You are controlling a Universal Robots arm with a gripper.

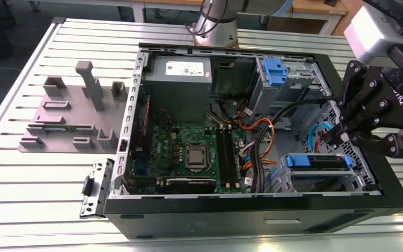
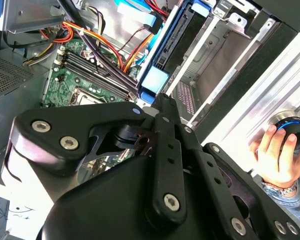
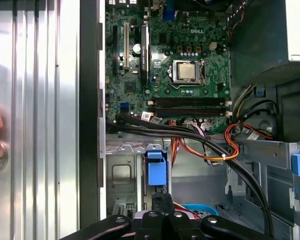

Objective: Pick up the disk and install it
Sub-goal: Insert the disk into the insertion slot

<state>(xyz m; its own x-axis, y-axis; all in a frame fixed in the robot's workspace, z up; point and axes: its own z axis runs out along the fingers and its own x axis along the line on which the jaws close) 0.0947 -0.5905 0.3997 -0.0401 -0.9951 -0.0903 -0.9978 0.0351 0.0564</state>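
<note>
Slatted metal table (image 1: pixel 40 163) bears the open computer case (image 1: pixel 257 215) (disk (image 1: pixel 318 161) seated).

Exterior looks down; both wrist views, seemingly close, share motherboard (image 3: pixel 170 75).

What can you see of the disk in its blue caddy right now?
The disk sits in the drive bay at the lower front corner of the open case, toward the exterior view's right. It stands on edge in the bay; its blue plastic caddy frames a dark, thin drive body. In the second wrist view it shows as a long blue-edged slab with a light blue tab at the near end, between metal bay walls. The gripper is just above it; whether they touch can't be told.
</note>
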